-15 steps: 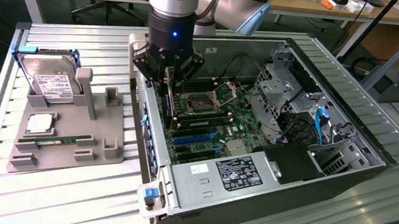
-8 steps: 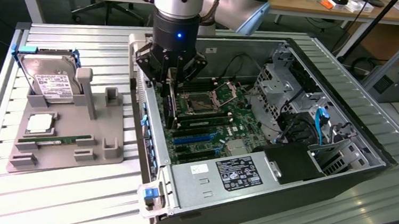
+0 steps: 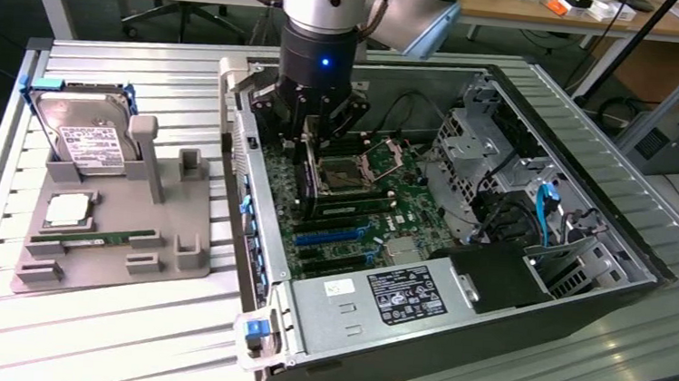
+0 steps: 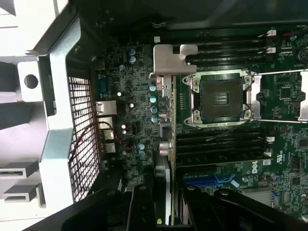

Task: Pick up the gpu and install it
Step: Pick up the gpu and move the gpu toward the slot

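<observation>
One thin dark gpu card with silvery end bracket, pinched edge-on in your gripper, hanging over the green motherboard.

The gpu shows only its thin edge; its near end is hidden between the dark fingers of the end effector, which the wrist view's edge cuts off. The power supply label is too small to read.

table, upper left, is showing ribbed pale metal with a satin sheen; case is showing bare grey sheet metal, matt; holder, lower left, is looking like matt grey plastic; gpu bracket is gleaming, bare silvery metal; motherboard is glinting green, smooth.
</observation>
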Robot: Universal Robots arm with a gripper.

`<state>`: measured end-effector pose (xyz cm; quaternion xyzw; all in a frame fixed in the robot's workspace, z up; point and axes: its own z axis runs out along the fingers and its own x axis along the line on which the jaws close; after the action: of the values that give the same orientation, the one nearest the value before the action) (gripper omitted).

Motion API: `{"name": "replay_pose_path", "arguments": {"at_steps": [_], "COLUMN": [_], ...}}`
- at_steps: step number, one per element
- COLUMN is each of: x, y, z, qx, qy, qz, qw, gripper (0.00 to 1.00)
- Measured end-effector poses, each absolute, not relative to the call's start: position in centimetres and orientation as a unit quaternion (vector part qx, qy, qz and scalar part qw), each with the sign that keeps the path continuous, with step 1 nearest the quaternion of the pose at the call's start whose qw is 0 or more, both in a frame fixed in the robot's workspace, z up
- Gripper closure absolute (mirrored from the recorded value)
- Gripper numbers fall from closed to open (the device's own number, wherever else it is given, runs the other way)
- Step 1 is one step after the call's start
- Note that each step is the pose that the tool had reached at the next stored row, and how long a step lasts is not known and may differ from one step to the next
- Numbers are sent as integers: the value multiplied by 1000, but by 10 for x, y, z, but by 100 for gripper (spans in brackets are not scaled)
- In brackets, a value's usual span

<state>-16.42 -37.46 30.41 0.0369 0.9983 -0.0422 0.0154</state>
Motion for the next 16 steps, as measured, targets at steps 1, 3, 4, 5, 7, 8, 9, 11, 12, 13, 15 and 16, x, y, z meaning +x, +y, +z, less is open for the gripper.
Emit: {"name": "replay_pose_path", "arguments": {"at_steps": [1,3,4,5,7,8,9,11,12,13,15,16], "x": [-160,-155,-151,-149,-145,-143,-141,-136,-133,-132,-125,-122], "y": [-375,-375,-375,-375,-375,-375,-375,-375,-375,-375,-375,-375], "z": [304,304,304,304,304,304,304,304,304,304,303,303], "qx": [37,37,37,37,37,37,37,37,37,37,37,37], "qy": [998,998,998,998,998,998,998,998,998,998,998,998], "qz": [-42,-42,-42,-42,-42,-42,-42,-42,-42,-42,-42,-42], "qw": [15,15,15,15,15,15,15,15,15,15,15,15], "gripper": [73,73,73,73,73,73,73,73,73,73,73,73]}}
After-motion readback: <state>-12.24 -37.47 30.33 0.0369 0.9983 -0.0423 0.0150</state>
